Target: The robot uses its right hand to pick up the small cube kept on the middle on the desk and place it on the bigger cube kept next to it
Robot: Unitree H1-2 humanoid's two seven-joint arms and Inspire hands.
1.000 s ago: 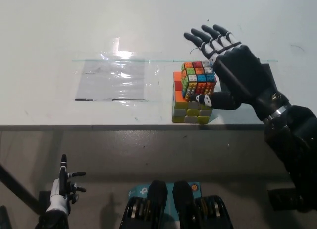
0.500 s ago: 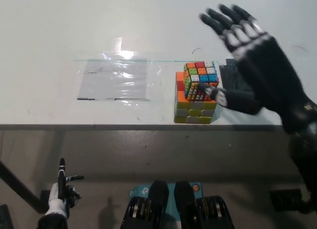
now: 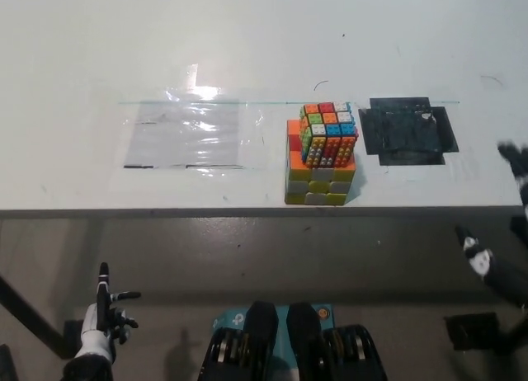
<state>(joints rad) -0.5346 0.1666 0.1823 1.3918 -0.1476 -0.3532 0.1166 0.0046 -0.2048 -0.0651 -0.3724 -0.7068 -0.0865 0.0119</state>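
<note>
Two cubes sit stacked near the front edge of the white worktop (image 3: 247, 35), and neither hand touches them. At the far lower left, below the worktop's edge, the white left hand (image 3: 101, 323) rests empty, its fingers spread with one pointing straight up. Up and to the right of it, on the worktop, lies a clear plastic sheet (image 3: 186, 134), flat and shiny with glare. Further right stands the big cube (image 3: 318, 183), and the small cube (image 3: 329, 134) lies on top of it, turned a little askew and set toward its back right side. Just right of the stack is a black patch (image 3: 410, 130) on the worktop. At the picture's right edge, low and well apart from the stack, the black right hand (image 3: 499, 224) is blurred and partly cut off; it holds nothing, but whether its fingers are apart or together cannot be told.
</note>
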